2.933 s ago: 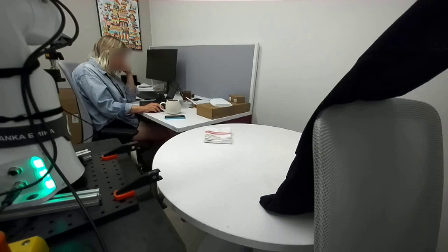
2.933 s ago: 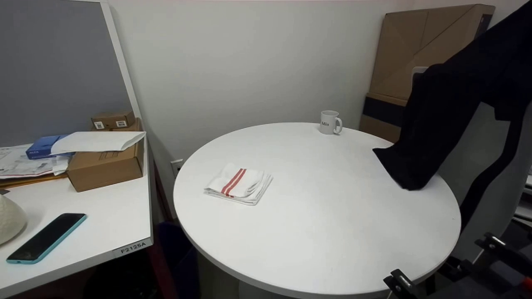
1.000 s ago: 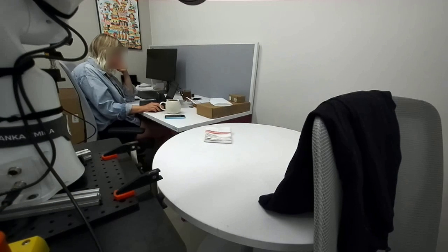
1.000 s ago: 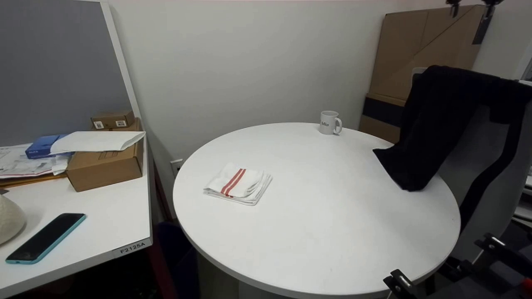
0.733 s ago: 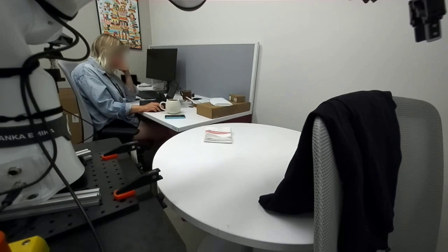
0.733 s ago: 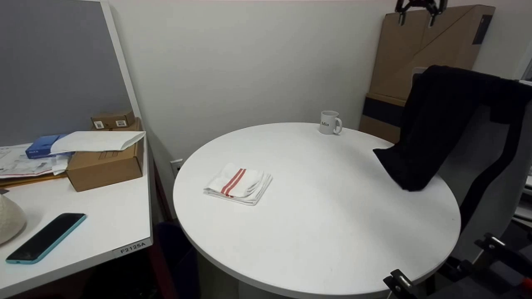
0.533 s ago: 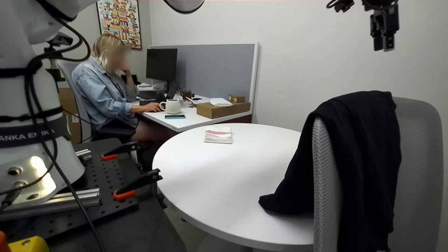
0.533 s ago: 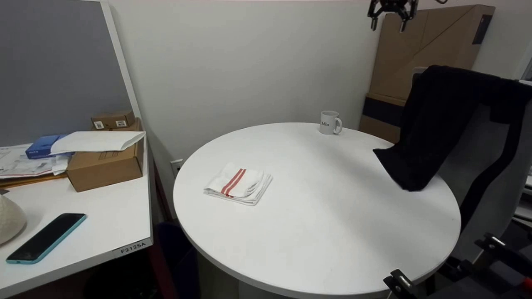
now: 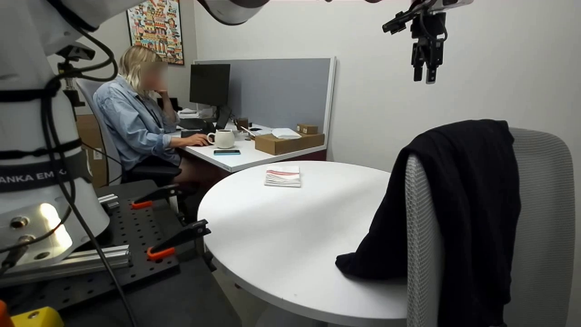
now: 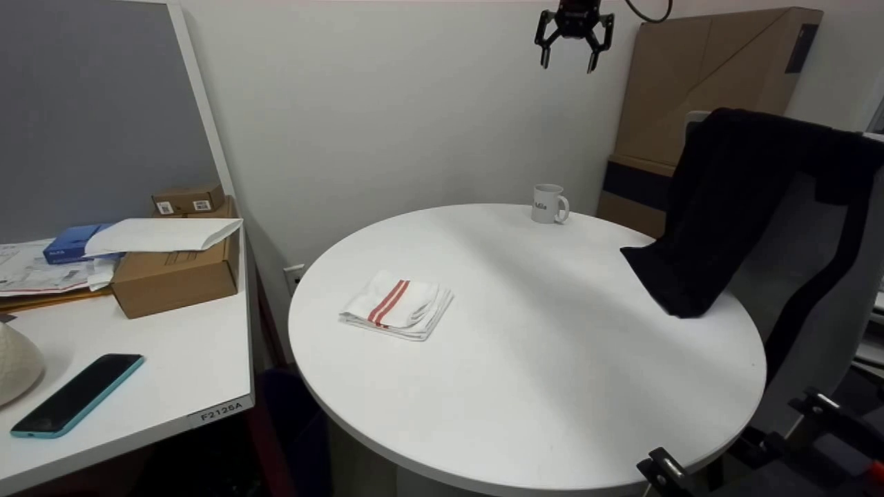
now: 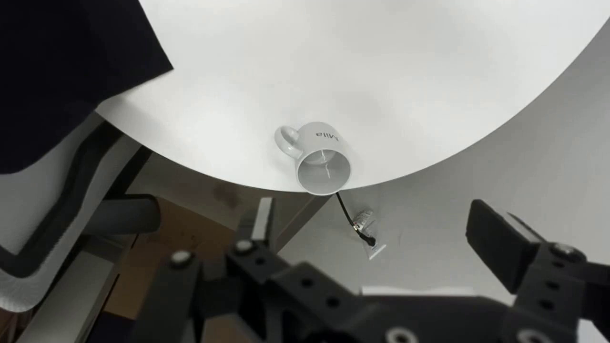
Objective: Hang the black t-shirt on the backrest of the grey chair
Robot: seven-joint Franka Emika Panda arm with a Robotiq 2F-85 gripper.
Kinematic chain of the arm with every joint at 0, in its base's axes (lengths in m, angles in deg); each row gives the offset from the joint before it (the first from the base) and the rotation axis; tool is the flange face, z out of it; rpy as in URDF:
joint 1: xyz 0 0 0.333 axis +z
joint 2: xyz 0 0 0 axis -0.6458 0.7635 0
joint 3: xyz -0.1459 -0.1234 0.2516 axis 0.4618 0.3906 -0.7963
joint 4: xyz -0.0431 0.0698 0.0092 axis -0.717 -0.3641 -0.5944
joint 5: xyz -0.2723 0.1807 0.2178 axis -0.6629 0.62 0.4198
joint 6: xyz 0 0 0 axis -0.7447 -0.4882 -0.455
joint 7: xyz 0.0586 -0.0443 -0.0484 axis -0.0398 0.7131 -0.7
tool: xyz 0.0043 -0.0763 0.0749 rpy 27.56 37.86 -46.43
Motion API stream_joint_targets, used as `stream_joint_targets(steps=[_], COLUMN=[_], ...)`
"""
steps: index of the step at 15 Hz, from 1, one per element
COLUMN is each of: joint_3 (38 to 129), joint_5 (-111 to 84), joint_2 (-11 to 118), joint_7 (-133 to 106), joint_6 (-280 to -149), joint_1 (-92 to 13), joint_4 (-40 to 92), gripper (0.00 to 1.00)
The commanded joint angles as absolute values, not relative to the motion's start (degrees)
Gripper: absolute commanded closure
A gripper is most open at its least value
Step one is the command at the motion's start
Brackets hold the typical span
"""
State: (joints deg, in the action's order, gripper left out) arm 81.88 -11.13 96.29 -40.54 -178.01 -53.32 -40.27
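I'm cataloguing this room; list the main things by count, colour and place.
table: 1, white, centre
grey chair: 1, grey, at table
black t-shirt: 1, black, over grey chair
folded cloth: 1, white and red, table
table mug: 1, white, table
desk: 1, white, beside table
desk mug: 1, cream, desk
phone: 1, black, desk
cartons: several, brown, desk, corner
monitor: 1, black, desk
partition: 1, grey, behind desk
person: 1, in blue, desk
robot arm: 1, white, beside table
gripper: 1, black, open, above table

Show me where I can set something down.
On the round white table, bare: the middle, between the folded white red-striped cloth and limp black t-shirt; also between cloth and cylindrical white ceramic mug. Crowded: beside the tall light grey chair, where the t-shirt's end rests.
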Motion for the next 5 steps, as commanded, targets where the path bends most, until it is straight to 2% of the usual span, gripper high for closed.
stream_joint_targets(steps=[1,5], joint_3=[83.1,83.1], joint_5=[-10.0,-9.9], joint_2=[97.8,97.7], joint_7=[-40.2,-39.6], joint_6=[-176.7,-176.7], joint_1=[-53.1,-53.7], joint_4=[-43.0,-43.0], gripper=[0.00,0.00])
